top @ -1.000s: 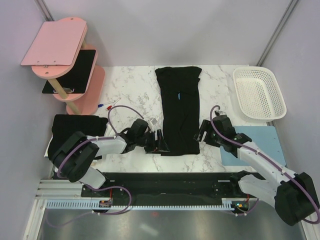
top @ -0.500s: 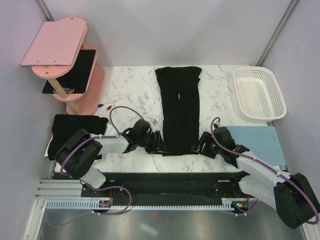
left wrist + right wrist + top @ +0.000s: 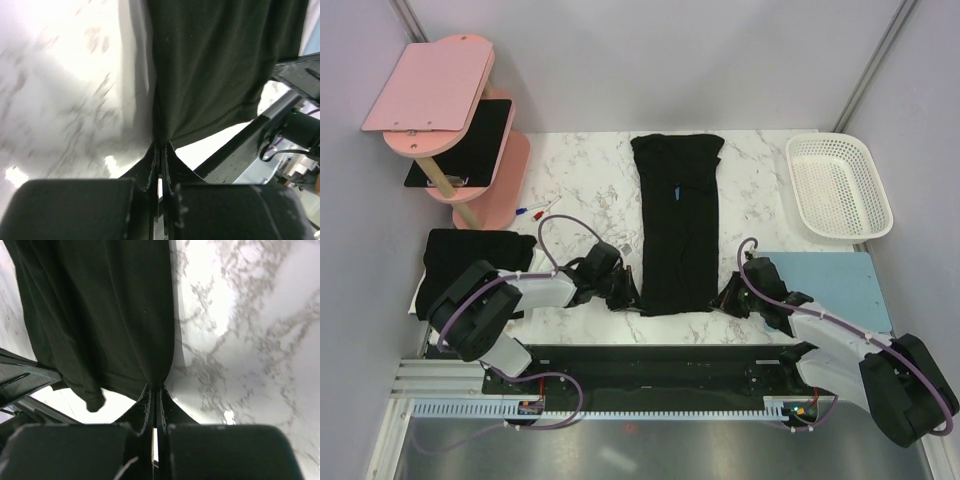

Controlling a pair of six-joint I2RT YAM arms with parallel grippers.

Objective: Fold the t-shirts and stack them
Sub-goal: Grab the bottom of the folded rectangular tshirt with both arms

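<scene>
Black t-shirt (image 3: 678, 225), folded into a long narrow strip, lies lengthwise down the middle of the marble table (image 3: 580, 180), its hem end toward the arms' bases. Left gripper (image 3: 626, 292) and right gripper (image 3: 725, 298) are each clamped fully down on a near hem corner, one on either side. Both wrist views show the fingers pinched together with dark cloth bunching up into the nip. Both arms reach low and forward from their bases, forearms angled inward toward the strip, wrists close to the tabletop.

The step in hand appears to be pulling the folded strip toward the near table edge. The next move likely calls for dragging both corners together, evenly, toward the near table edge, the whole shirt sliding along, and then letting go. A second black folded t-shirt (image 3: 470, 258) sits at the table's left edge, probably the start of the stack. A white basket (image 3: 840, 185) and a light blue mat (image 3: 840, 285) lie to the right.
</scene>
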